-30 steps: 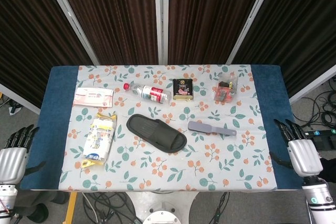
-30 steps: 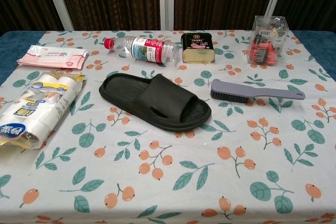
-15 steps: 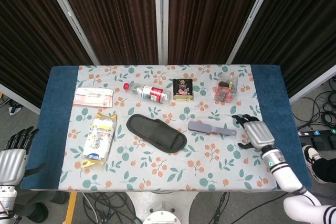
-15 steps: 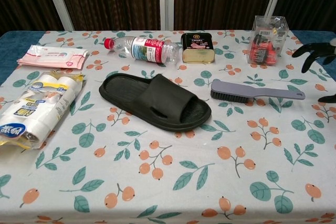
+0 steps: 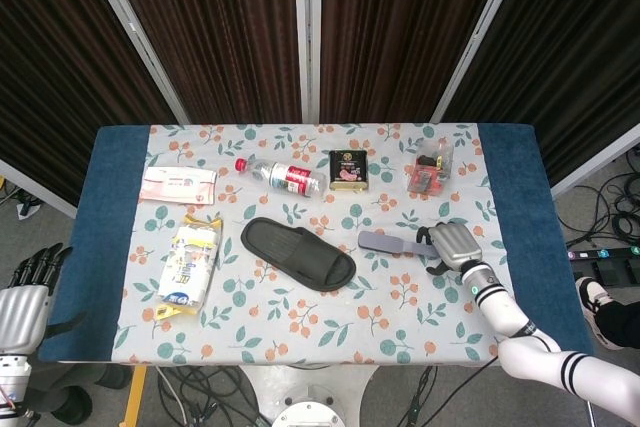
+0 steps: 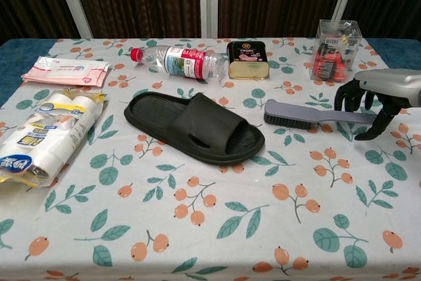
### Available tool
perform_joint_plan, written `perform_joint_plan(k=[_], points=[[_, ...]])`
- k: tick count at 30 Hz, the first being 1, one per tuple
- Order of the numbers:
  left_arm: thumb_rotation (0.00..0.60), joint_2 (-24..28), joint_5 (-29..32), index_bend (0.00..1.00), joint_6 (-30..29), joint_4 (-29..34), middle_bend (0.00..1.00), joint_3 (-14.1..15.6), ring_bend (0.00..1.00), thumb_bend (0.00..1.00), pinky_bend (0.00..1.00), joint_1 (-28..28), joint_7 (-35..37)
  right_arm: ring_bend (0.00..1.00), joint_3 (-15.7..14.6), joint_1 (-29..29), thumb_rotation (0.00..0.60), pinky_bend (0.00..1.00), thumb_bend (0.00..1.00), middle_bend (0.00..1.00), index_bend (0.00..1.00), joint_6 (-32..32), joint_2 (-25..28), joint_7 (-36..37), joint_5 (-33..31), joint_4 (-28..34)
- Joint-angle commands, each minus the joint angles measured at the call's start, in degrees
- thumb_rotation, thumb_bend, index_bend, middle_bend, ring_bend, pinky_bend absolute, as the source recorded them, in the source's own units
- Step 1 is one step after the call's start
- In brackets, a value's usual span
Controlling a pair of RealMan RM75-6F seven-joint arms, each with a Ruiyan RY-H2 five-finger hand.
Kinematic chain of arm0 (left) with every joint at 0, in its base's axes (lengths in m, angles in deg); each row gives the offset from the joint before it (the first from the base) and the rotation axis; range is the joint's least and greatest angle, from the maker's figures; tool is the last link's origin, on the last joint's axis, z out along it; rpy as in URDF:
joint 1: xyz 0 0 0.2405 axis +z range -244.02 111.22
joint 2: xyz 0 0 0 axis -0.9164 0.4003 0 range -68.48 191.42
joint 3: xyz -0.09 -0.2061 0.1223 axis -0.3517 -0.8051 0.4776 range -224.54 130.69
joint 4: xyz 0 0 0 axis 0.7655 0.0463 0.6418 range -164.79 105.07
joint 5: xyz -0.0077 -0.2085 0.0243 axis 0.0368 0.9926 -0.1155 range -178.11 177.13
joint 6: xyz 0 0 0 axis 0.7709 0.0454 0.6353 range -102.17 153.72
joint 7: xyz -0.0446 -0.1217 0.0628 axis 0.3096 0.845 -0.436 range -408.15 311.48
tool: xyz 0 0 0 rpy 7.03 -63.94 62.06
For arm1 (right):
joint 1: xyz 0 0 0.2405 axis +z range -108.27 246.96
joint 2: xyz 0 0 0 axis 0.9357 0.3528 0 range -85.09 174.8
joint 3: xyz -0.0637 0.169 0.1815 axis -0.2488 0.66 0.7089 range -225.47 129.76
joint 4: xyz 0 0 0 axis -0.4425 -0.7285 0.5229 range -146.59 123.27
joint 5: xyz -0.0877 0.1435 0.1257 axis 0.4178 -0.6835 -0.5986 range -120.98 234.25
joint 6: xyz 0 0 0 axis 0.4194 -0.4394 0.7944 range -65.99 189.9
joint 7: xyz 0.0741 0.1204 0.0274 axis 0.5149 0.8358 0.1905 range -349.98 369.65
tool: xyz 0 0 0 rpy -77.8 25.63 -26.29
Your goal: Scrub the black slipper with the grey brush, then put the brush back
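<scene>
The black slipper [image 5: 298, 253] [image 6: 194, 127] lies sole down at the middle of the flowered cloth, toe pointing right. Just right of it the grey brush [image 5: 395, 243] [image 6: 302, 114] lies bristles down, its handle pointing right. My right hand [image 5: 450, 244] [image 6: 378, 93] hangs over the end of that handle. Its fingers [image 6: 348, 97] curl down on the far side and the thumb on the near side, with no firm grip showing. My left hand [image 5: 22, 292] stays off the table at the lower left with fingers spread and nothing in it.
Along the back stand a water bottle [image 5: 280, 176] [image 6: 177, 61] on its side, a tin [image 5: 347, 169] [image 6: 248, 60] and a clear box [image 5: 430, 169] [image 6: 337, 51]. A tissue pack [image 5: 178, 185] [image 6: 66, 70] and a wrapped roll package [image 5: 190, 265] [image 6: 43, 136] lie at the left.
My right hand has come in from the table's right edge to the brush handle and curved its fingers over it. The brush, slipper and left hand have not moved.
</scene>
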Motion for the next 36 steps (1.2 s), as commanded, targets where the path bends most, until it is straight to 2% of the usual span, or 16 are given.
perform_joint_plan(k=[1,9,19,24,31,36], points=[[0.6,-0.1,0.1,0.16,0.0,-0.2,0.18,0.0,0.11,0.16,0.14,0.1,0.1,0.34,-0.1,0.5,0.6,0.39,0.06,0.46,0.4,0.4,-0.2,0.2,-0.8,-0.2],[0.6,-0.5,0.4,0.16,-0.2,-0.6,0.18,0.1,0.11,0.16,0.14,0.5,0.4,0.4,-0.1,2.2,0.6,0.45,0.06,0.49,0.43,4.3,-0.7,3.2,-2.8,-1.1],[0.6,-0.3,0.7,0.16,-1.0,-0.5,0.18,0.4,0.11,0.16,0.14,1.5,1.2,0.5,1.2,3.6,0.6,0.59,0.08,0.53,0.48,10.2,0.0,12.3,-3.0,-2.0],[0.6,-0.2,0.5,0.16,-1.4,-0.3,0.18,0.4,0.11,0.16,0.14,1.7,1.0,0.58,1.4,3.9,0.6,0.7,0.08,0.61,0.54,10.5,-0.1,14.6,-1.8,-2.6],[0.6,-0.1,0.7,0.16,-1.1,-0.1,0.18,0.4,0.11,0.16,0.14,1.8,1.1,0.65,1.1,4.9,0.6,0.76,0.08,0.67,0.6,10.7,-1.2,15.7,-1.7,-4.0],[0.6,-0.3,1.0,0.16,-0.8,-0.3,0.18,0.3,0.11,0.16,0.14,1.8,1.3,0.72,0.9,5.7,0.6,0.85,0.08,0.74,0.68,10.7,-1.9,15.3,-2.5,-4.7]])
